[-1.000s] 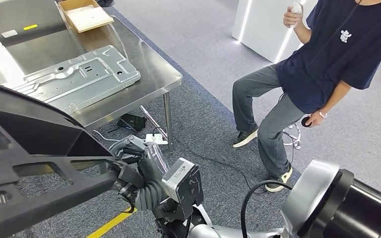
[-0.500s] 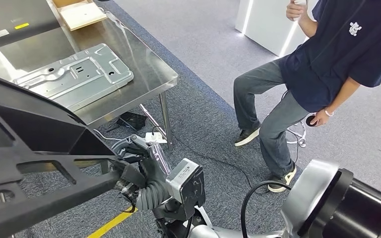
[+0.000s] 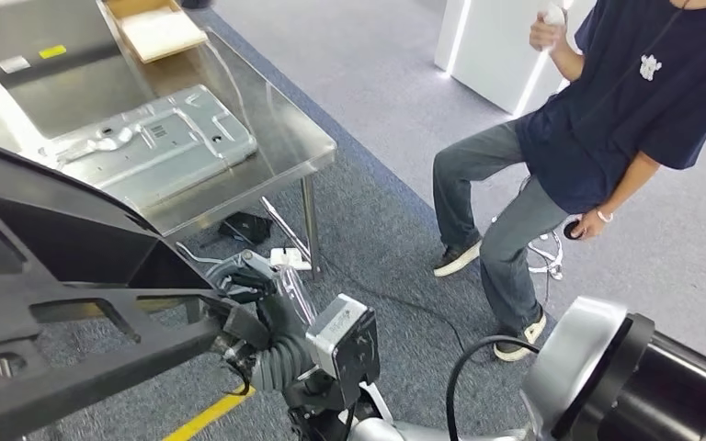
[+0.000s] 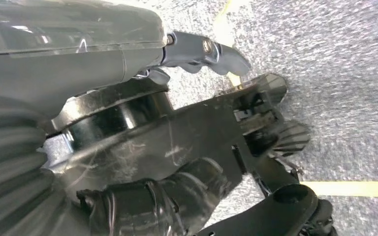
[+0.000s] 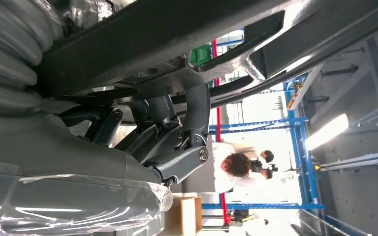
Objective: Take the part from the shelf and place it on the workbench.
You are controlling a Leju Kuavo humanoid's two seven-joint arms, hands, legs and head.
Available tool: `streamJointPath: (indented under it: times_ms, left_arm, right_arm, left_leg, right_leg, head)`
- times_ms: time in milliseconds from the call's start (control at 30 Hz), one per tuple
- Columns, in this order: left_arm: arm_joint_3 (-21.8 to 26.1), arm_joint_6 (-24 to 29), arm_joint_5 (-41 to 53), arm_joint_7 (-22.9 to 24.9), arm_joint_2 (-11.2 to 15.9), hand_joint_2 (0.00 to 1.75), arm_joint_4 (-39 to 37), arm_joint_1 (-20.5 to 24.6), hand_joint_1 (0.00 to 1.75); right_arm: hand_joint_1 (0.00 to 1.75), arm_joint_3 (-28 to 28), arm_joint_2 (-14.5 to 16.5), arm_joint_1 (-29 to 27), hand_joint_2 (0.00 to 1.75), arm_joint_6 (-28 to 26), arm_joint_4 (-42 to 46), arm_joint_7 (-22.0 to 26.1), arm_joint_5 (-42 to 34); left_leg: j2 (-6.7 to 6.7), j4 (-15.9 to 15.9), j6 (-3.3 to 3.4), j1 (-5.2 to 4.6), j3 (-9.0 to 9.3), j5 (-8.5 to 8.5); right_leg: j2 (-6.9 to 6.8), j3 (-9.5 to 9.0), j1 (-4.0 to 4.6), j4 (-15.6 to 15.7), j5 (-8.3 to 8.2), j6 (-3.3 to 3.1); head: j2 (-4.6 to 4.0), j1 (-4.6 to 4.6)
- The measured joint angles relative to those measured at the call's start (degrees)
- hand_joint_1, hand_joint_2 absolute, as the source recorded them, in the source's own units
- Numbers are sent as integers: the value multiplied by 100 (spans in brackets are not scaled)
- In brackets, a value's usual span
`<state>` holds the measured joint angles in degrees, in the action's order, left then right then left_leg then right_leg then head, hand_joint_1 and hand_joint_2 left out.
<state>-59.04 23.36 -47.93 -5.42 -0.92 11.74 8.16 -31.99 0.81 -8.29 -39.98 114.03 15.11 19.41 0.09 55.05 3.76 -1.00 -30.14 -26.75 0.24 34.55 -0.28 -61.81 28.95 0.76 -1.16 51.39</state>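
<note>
A large black plastic part [image 3: 55, 276] fills the lower left of the head view, carried in front of me. My right hand [image 3: 262, 317] grips its near right end from below. The right wrist view has the dark fingers [image 5: 170, 128] curled up against the part [image 5: 177, 29]. In the left wrist view my left hand [image 4: 78, 73] holds the part [image 4: 197, 128], grey thumb [image 4: 204, 49] on one side and dark fingers [image 4: 167, 196] wrapped around the other. The steel workbench [image 3: 285, 129] stands ahead at the upper left, apart from the part.
A silver stamped metal plate [image 3: 147, 147] lies on the workbench, with a cardboard box [image 3: 152, 28] at its far end. A person [image 3: 607, 110] sits on a stool to the right, holding controllers. Cables and a power strip [image 3: 285, 257] lie under the bench. A yellow floor line [image 3: 207, 413] runs below.
The whole head view swayed slightly to one side and back, so the camera moved. Both hands keep the same hold on the black part.
</note>
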Motion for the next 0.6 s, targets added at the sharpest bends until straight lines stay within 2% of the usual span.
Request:
streamJointPath:
  times_ms: [67,133,167,200,300,367,400,500,533,567,600]
  left_arm:
    - [0,0,0,4,-13,175,0,-3,0]
    - [0,3,1,13,-28,175,0,-8,0]
    - [0,8,2,17,-28,175,0,-9,0]
    - [0,15,2,21,-29,175,0,-6,0]
    - [0,32,5,31,-28,175,2,-5,0]
    - [0,41,11,39,-30,175,2,-3,0]
    - [0,52,14,43,-31,175,2,1,0]
    - [0,130,43,60,-39,175,6,18,0]
    - [0,161,56,65,-44,175,9,25,0]
    - [0,184,64,67,-48,175,11,32,0]
    - [0,206,68,68,-50,175,13,36,0]
  right_arm:
    - [175,4,0,-5,175,0,-2,-1,0]
    - [175,16,0,-10,175,0,-5,-1,0]
    - [175,22,1,-11,175,0,-6,-1,0]
    - [175,27,4,-12,175,0,-6,-1,0]
    - [175,31,18,-21,175,0,-4,0,0]
    - [175,32,24,-25,175,0,-3,1,0]
    - [175,33,27,-25,175,0,-1,0,0]
    - [175,35,31,-26,175,0,2,-4,-3]
    - [175,35,31,-26,175,0,2,-6,-8]
    - [175,36,31,-24,175,0,2,-8,-16]
    - [175,35,31,-20,175,0,2,-10,-29]
  left_leg:
    - [9,27,-4,7,-9,-9]
    - [9,171,-71,49,-38,-95]
    - [4,267,-123,57,-68,-156]
    - [-4,348,-175,63,-94,-210]
    - [-13,404,-254,54,-127,-246]
    - [-13,516,-300,68,-173,-335]
    - [-12,702,-325,78,-256,-455]
    - [-10,1663,-380,103,-708,-907]
    - [-10,1863,-379,106,-811,-940]
    - [-10,1882,-367,105,-829,-872]
    - [-11,1698,-343,102,-752,-709]
  right_leg:
    - [1,298,-31,-605,253,46]
    - [-5,287,-99,-596,178,143]
    - [0,140,-117,-296,25,161]
    - [10,-44,-123,60,-125,144]
    - [40,-51,-97,100,-115,-1]
    - [37,-51,-107,120,-130,-63]
    - [32,-53,-116,132,-137,-89]
    - [18,-47,-98,136,-137,-126]
    - [17,-47,-88,135,-134,-129]
    - [19,-51,-79,134,-132,-133]
    - [25,-60,-70,134,-129,-136]
  head:
    - [1,2]
    - [2,5]
    - [2,6]
    - [2,7]
    - [2,12]
    - [2,11]
    - [2,12]
    - [2,15]
    - [2,15]
    - [2,15]
    - [2,15]
